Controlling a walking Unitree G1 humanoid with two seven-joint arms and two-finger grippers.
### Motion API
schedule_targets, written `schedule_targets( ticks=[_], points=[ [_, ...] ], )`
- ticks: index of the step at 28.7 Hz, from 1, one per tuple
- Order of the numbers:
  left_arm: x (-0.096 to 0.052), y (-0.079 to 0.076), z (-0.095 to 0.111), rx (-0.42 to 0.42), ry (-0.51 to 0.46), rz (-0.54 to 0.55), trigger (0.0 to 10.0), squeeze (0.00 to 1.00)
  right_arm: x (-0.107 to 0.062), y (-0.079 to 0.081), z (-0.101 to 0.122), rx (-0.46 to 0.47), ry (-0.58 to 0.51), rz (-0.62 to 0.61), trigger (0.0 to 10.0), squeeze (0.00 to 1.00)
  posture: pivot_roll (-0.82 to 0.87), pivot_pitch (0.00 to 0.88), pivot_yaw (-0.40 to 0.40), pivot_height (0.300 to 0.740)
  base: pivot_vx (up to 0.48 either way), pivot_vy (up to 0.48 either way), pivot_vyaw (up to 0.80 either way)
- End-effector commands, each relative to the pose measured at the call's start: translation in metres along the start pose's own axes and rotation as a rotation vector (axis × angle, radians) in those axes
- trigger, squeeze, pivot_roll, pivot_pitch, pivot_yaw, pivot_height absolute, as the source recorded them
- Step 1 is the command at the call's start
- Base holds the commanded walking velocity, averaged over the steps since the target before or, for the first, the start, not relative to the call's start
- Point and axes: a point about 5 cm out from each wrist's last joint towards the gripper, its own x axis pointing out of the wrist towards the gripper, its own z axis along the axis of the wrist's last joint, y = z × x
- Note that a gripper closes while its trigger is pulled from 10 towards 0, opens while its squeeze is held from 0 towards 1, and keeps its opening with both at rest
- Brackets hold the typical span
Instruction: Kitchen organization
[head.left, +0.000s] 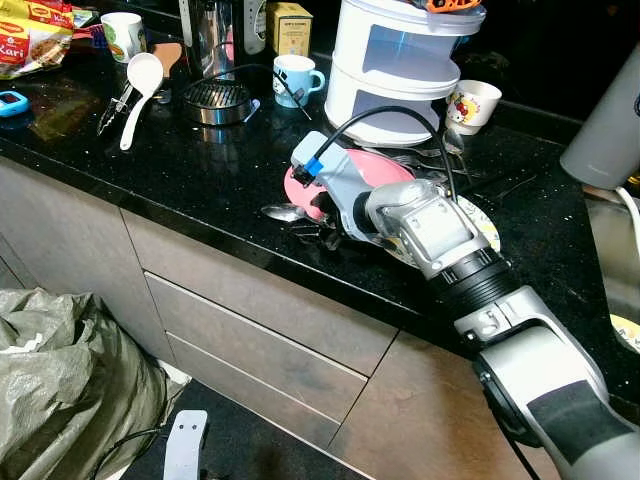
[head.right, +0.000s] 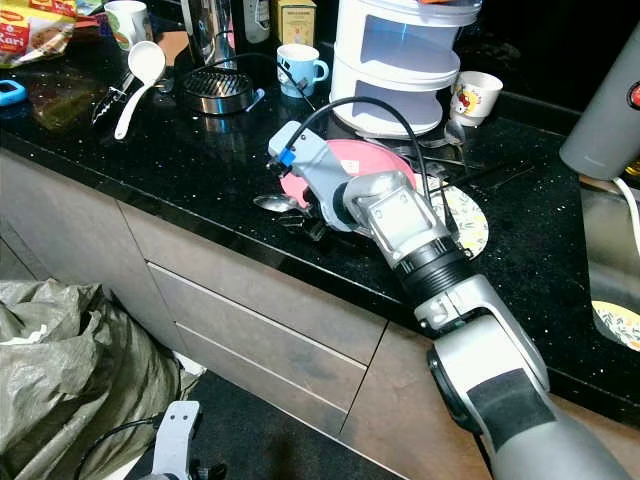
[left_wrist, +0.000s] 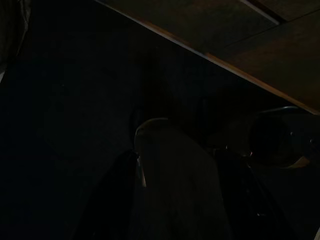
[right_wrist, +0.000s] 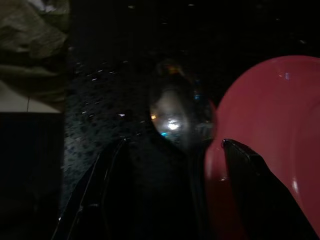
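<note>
Where legible, "Kari" on packet (head.left: 30, 35)

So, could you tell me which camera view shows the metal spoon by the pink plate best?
The right eye view: the spoon's bowl shows clearly beside the pink plate. The left eye view shows it similarly; the right wrist view gives only a blurred bowl between the right gripper's open fingers.

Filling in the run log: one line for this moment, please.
right gripper: open, over metal spoon beside pink plate | left gripper: idle | counter: cluttered
</note>
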Motion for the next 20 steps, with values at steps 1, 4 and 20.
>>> schedule_targets(
  ticks=[1,4,20],
  points=[
    [0.0007,-0.0032,-0.0038,0.0,0.014,-0.007,10.0,0.0,0.0047,0.0077,-0.0133,0.019,0.066,0.062,10.0,0.0,0.0,0.06,-0.069,0.74,0.0,0.0,0.0],
    [0.0008,-0.0032,-0.0033,0.001,0.014,-0.007,10.0,0.0,0.0056,0.0111,-0.0178,0.007,0.087,0.081,4.5,0.0,-0.01,0.061,-0.068,0.74,0.0,0.0,0.0],
    [0.001,-0.0033,-0.0016,-0.005,0.006,-0.007,10.0,0.0,0.0043,0.0128,-0.0157,-0.069,0.083,0.015,0.0,0.0,-0.01,0.059,-0.067,0.74,0.0,0.0,0.0]
  ],
)
